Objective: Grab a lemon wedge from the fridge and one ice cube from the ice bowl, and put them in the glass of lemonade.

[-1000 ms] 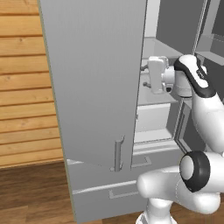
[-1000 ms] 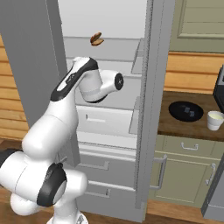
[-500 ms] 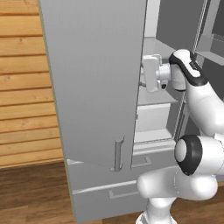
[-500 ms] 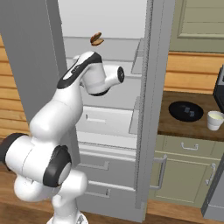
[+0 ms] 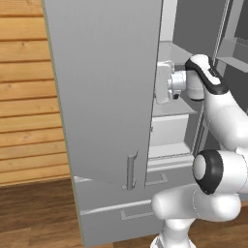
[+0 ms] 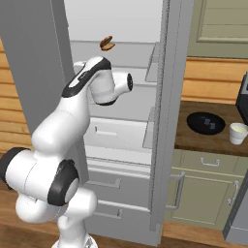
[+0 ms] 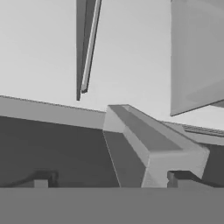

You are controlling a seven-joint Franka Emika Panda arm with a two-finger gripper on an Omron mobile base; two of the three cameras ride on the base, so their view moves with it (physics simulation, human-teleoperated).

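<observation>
The arm has swung its hand a little further toward the fridge's (image 6: 167, 121) open interior since a second ago — the elbow sits higher and the wrist has turned inward, while the fridge, counter and everything on them look unchanged. The gripper (image 7: 111, 179) hangs inside the fridge at mid height, fingers spread wide apart and gripping nothing; the hand view shows one dark fingertip (image 7: 43, 178) low at the left and another at the right, with pale shelf edges and grey walls beyond them. On the upper shelf, near its back edge, lies an orange-brown lump (image 6: 106, 43). I cannot make out the lemon wedge on any shelf. Out on the wooden counter (image 6: 193, 140) to the right of the fridge, the black bowl (image 6: 206, 123) sits near the front edge with small pale ice cubes (image 6: 209, 122) in it — the glass of lemonade (image 6: 238, 133) stands just beside it, toward the counter's right end.
</observation>
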